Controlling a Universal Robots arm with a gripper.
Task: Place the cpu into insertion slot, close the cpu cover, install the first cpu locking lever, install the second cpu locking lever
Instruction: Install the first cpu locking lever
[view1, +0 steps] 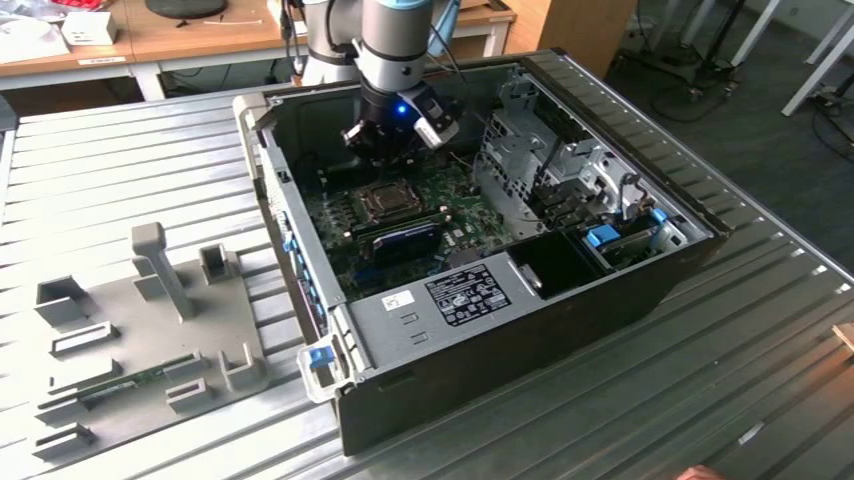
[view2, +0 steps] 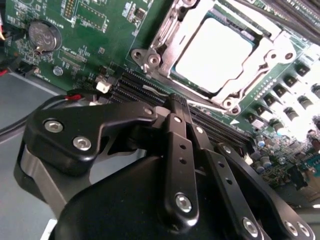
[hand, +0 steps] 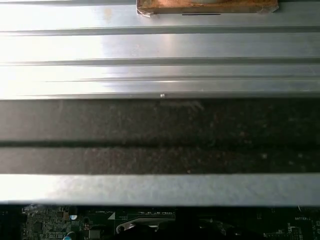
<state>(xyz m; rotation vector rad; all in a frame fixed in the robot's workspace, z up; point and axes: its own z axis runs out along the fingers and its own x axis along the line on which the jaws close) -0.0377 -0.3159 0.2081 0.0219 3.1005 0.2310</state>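
Silvery cpu cover lies flat around the pale cpu, seated in the insertion slot. In the exterior view the gripper hangs at the slot's 12 o'clock, fingers pinched together on nothing; a grey drive cage stands at 3 o'clock, memory sticks at 6.

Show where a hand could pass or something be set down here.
Bare ribbed table on the exterior view's right of the computer case, and above the grey fixture plate in that view. Crowded inside the case: the tool hangs near the insertion slot, drive cage beside.
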